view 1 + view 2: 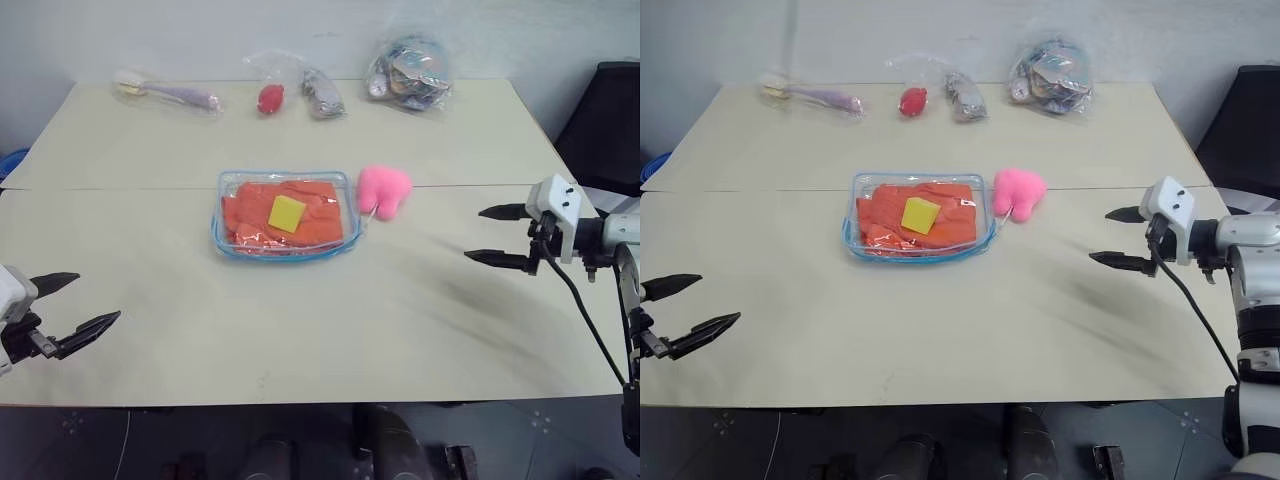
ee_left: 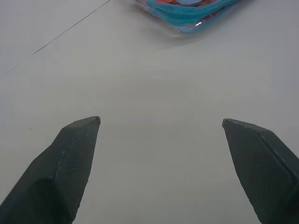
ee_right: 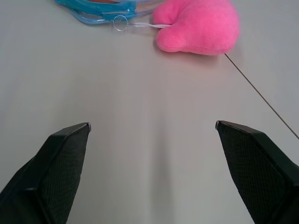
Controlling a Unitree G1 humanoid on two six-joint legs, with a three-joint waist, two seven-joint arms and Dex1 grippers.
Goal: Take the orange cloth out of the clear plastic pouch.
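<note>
Centrally on a pale table lies the clear plastic pouch with blue edging, the orange cloth sealed flat inside under a small yellow square, and a pink puff touching its right end. Both grippers hover released and empty, the left gripper well apart at the near left edge, the right gripper well apart to the right. To do this well, one gripper would probably pin the pouch while the other finds its opening and draws the cloth out.
</note>
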